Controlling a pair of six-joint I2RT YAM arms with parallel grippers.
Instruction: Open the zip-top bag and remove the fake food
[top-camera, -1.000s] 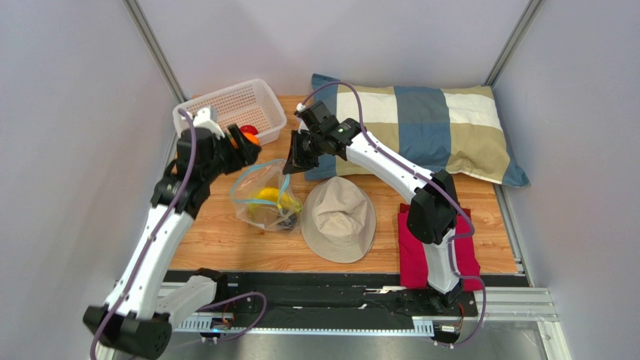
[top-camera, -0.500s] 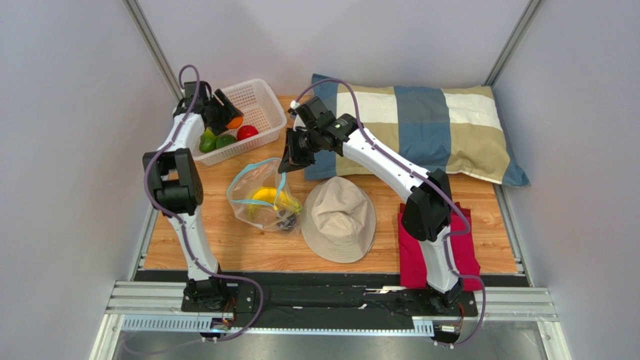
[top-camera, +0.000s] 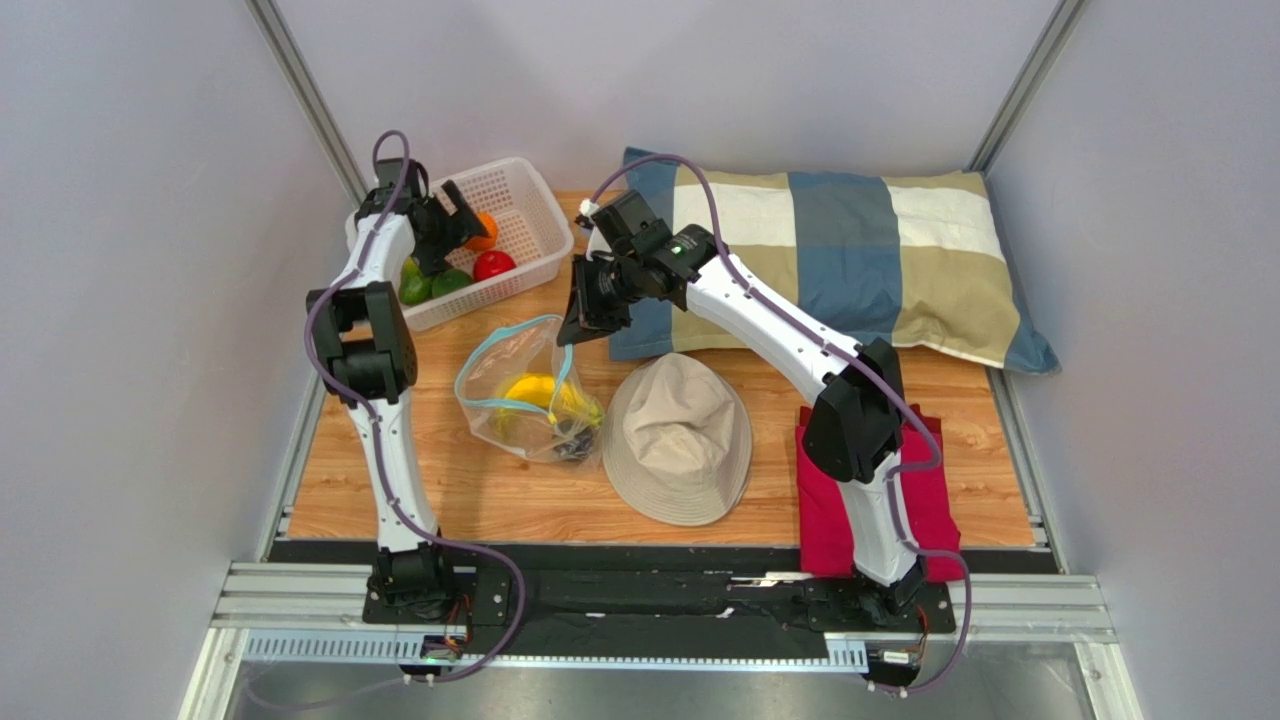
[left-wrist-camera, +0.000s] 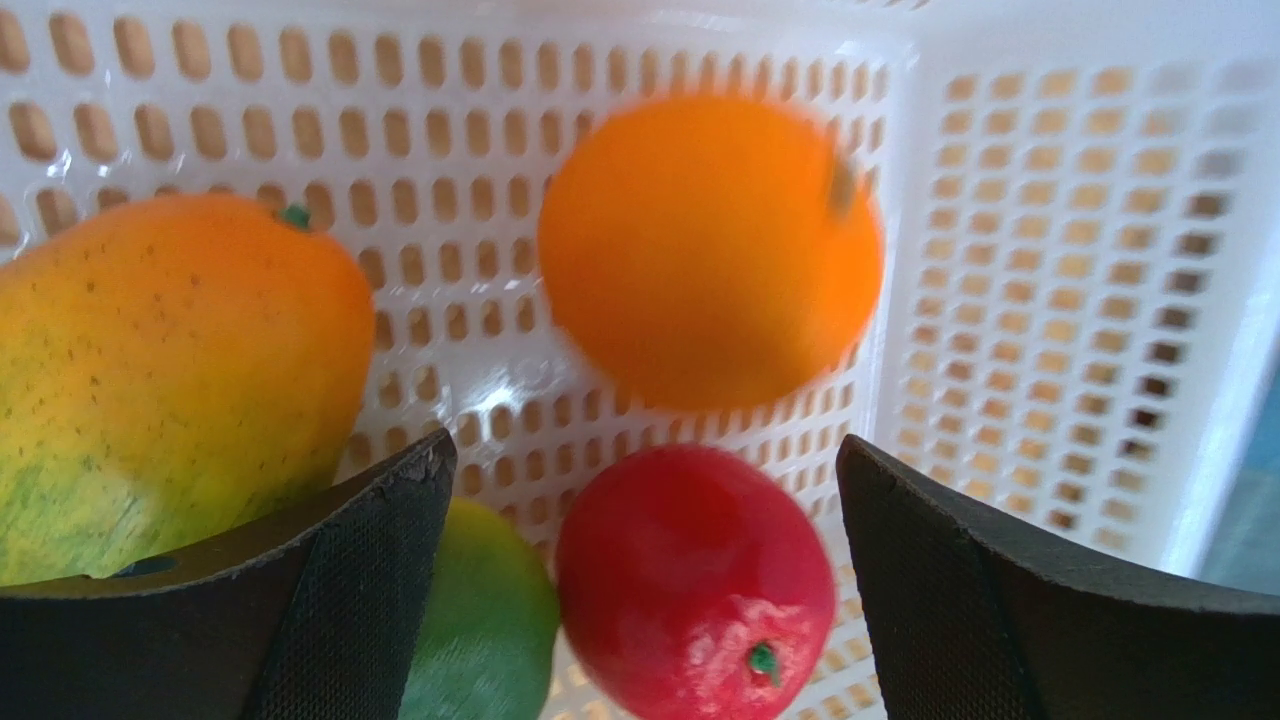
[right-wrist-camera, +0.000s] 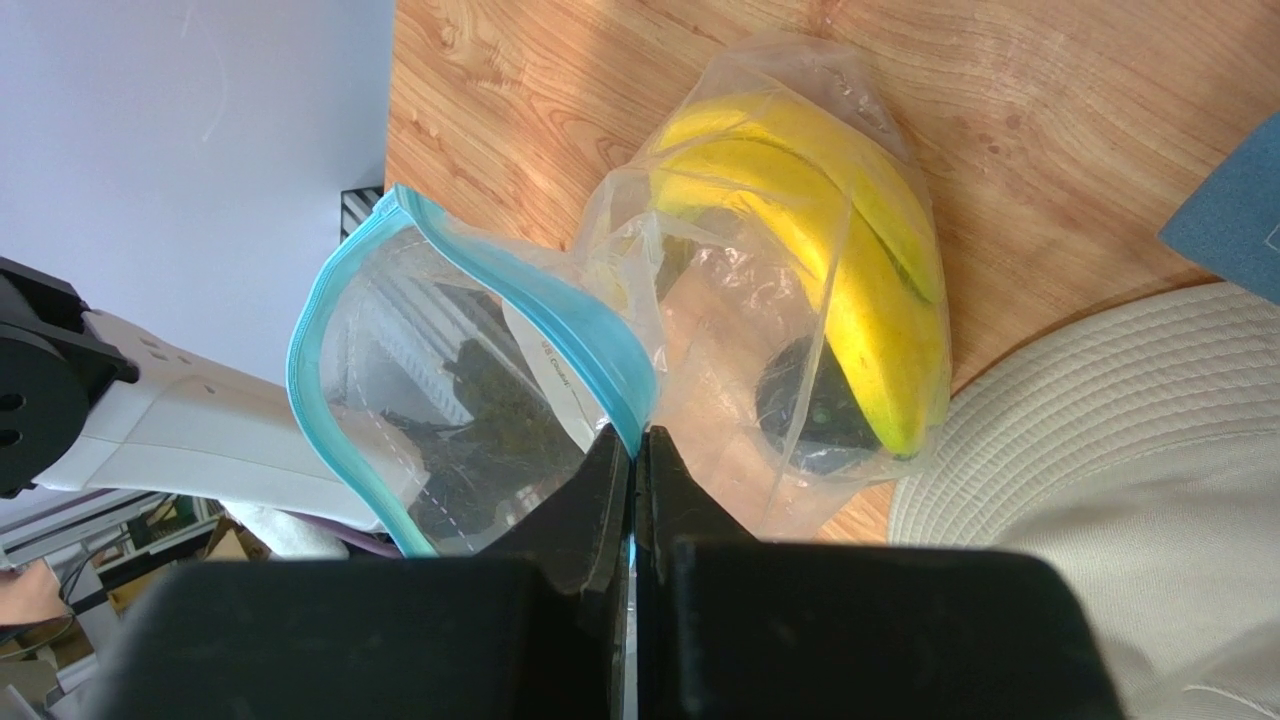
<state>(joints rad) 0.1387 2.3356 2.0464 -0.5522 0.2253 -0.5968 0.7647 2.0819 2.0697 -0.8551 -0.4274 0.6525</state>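
Counter (top-camera: 451, 480), wood. Landmark: zip-top bag (top-camera: 511, 375), lying mid-counter with its mouth gaping.

- Checked pillow (top-camera: 842, 255): beyond the bag, to the right.
- Hat (top-camera: 679, 435): just right of the bag.
- White basket (top-camera: 519, 203): beyond the bag, to the left.
- Right pincer (right-wrist-camera: 634, 443): clamped tight on the bag's blue zip rim at its far-right edge.
- Left pincer (left-wrist-camera: 643, 450): well apart from the bag, over the basket, spread wide, holding nothing.
- Under the left pincer in the basket: mango (left-wrist-camera: 166, 375), orange (left-wrist-camera: 706, 248) (blurred), red apple (left-wrist-camera: 691, 585), green piece (left-wrist-camera: 481, 615).
- Inside the bag: bananas (right-wrist-camera: 842, 255), dark piece (right-wrist-camera: 812, 405).
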